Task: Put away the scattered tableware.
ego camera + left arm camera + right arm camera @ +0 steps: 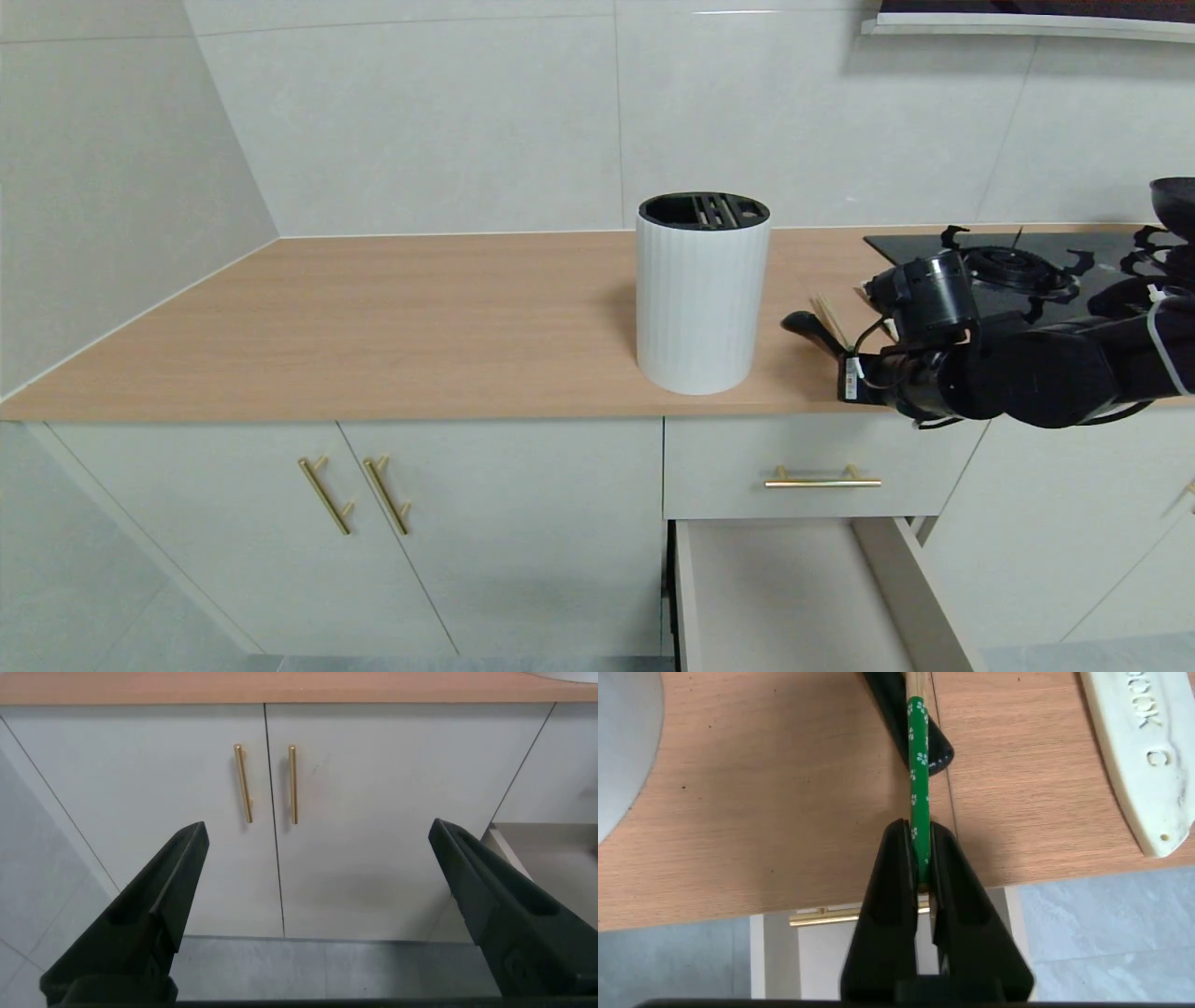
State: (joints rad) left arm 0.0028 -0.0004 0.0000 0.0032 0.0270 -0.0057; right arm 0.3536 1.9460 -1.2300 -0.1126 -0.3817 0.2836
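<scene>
My right hand (921, 845) pinches a green chopstick (918, 761) at the counter (766, 812) front edge, with an open drawer (784, 588) below it. My left hand (318, 831) is spread wide, facing cabinet doors (374, 812).

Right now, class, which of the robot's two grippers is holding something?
The right gripper: it is shut on a green-patterned chopstick over the wooden counter. The left gripper hangs open and empty before the cabinet doors.
</scene>
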